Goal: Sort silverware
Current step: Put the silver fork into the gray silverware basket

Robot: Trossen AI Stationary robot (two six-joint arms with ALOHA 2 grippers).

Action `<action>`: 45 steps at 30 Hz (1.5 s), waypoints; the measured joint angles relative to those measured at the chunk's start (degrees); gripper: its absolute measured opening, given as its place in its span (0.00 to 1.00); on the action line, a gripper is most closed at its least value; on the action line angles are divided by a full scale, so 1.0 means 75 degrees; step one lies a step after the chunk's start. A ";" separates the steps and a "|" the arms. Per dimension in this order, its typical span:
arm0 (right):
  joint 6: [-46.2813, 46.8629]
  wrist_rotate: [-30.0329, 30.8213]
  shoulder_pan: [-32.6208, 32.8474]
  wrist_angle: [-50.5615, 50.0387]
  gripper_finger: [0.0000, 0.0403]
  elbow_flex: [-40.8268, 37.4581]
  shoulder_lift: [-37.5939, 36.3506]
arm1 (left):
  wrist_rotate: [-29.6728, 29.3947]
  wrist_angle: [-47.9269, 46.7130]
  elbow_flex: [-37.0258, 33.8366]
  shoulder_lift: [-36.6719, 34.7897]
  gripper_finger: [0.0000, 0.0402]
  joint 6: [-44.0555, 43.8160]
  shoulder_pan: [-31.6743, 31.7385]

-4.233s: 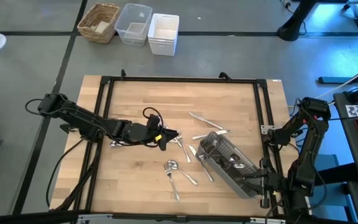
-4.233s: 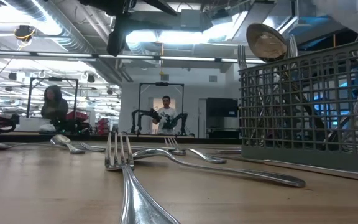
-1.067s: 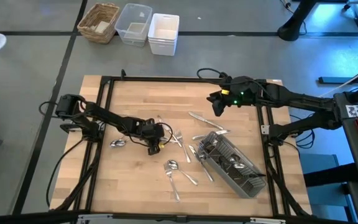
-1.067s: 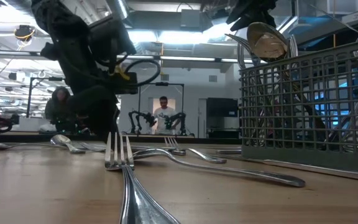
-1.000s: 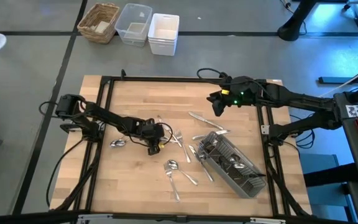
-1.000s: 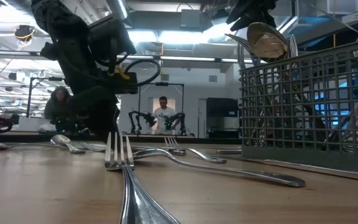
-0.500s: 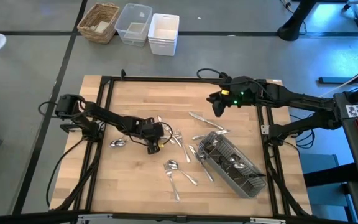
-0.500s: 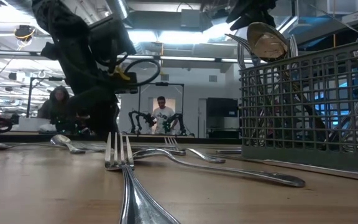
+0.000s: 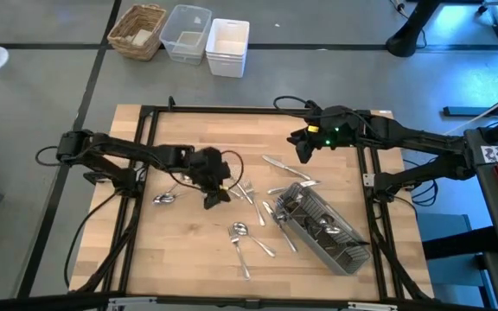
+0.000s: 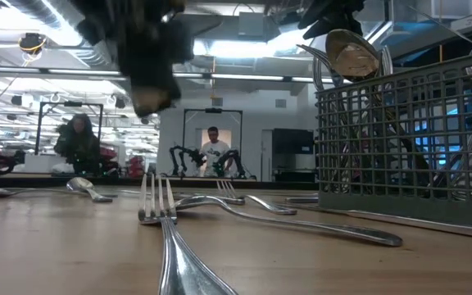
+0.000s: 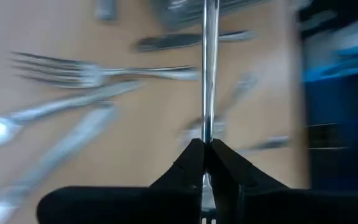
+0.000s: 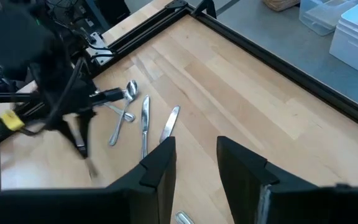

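Note:
Loose silverware lies on the wooden table: forks (image 9: 247,190), spoons (image 9: 240,231), a spoon (image 9: 164,199) and knives (image 9: 277,162). More pieces stand in the grey caddy (image 9: 322,229), which lies near the right edge; the low view shows the caddy (image 10: 408,131) close up. My left gripper (image 9: 214,195) hangs above the table's middle left, shut on a slim silver piece (image 11: 207,68). I cannot tell which kind of piece it is. My right gripper (image 12: 194,162) is open and empty, high over the far right of the table (image 9: 299,145). My left gripper pinches one end of the slim silver piece (image 11: 205,135) between its two fingertips. The fingers slant down from the table's left side. The piece runs straight on beyond them, in line with the fingers. It is lifted clear of the table, its free end (image 12: 92,169) lowest.
A black rail frame (image 9: 145,155) borders the table. Beyond its far edge stand a wicker basket (image 9: 137,30), a clear tub (image 9: 186,32) and a white tub (image 9: 227,45). A fork (image 10: 161,215) lies close to the low camera. People (image 10: 213,147) stand in the room behind.
My left gripper has risen from the table top and turned at the wrist, carrying the slim piece clear of the table. In the low view its arm has gone from table level up to the picture's top.

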 joint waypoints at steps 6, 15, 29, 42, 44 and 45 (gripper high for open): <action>-0.0217 0.0000 0.0000 -0.0044 0.30 0.0000 0.0000 | 0.1976 0.0262 0.0897 -0.0182 0.02 -0.2745 0.0344; -0.0222 0.0006 0.0000 -0.0157 0.30 0.0000 0.0000 | 0.3022 0.2494 0.1277 -0.0059 0.01 -0.7715 0.0490; -0.2015 0.0020 0.0000 -0.0160 0.30 0.0000 0.0000 | 0.2516 0.5403 0.1277 0.1506 0.03 -1.3012 0.0092; -0.3322 0.0233 0.0000 -0.0568 0.30 0.0000 0.0000 | 0.1791 0.4908 0.2722 0.2683 0.02 -1.4795 0.0053; -0.3433 0.0233 0.0000 -0.0568 0.30 0.0000 0.0000 | 0.1794 0.4907 0.3014 0.2933 0.03 -1.4879 0.0066; -0.3496 0.0233 0.0000 -0.0562 0.30 0.0000 0.0000 | 0.1797 0.4904 0.3151 0.3063 0.03 -1.4937 0.0070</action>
